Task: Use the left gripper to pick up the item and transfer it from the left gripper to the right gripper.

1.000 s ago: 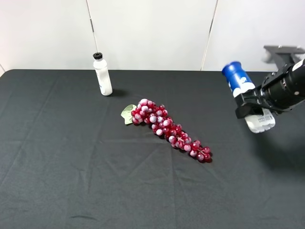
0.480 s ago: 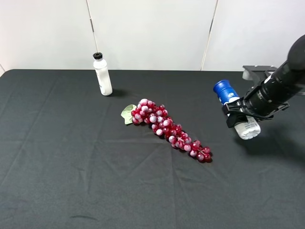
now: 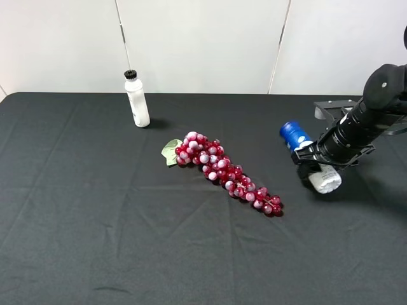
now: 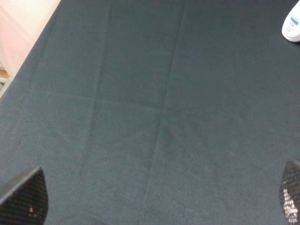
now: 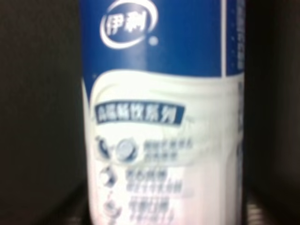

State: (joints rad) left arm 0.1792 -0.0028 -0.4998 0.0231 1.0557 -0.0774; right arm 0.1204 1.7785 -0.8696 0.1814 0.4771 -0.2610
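Note:
The item, a canister with a blue cap point(image 3: 294, 135) and a white label body, is tilted low over the black table at the right. My right gripper point(image 3: 316, 159) is shut around its middle. In the right wrist view the canister point(image 5: 161, 117) fills the picture, blue shoulder above the white printed label. My left gripper point(image 4: 154, 201) is out of the high view. Its wrist view shows two fingertips point(image 4: 21, 199), far apart and empty, over black cloth.
A slim white bottle with a black cap point(image 3: 137, 100) stands at the back left; its base shows in the left wrist view point(image 4: 293, 26). A bunch of red grapes point(image 3: 226, 171) with a green leaf lies mid-table. The table's left edge point(image 4: 28, 51) shows.
My right gripper has carried the canister down and to the left, from high at the right edge to just over the table. The bottle and grapes have not moved.

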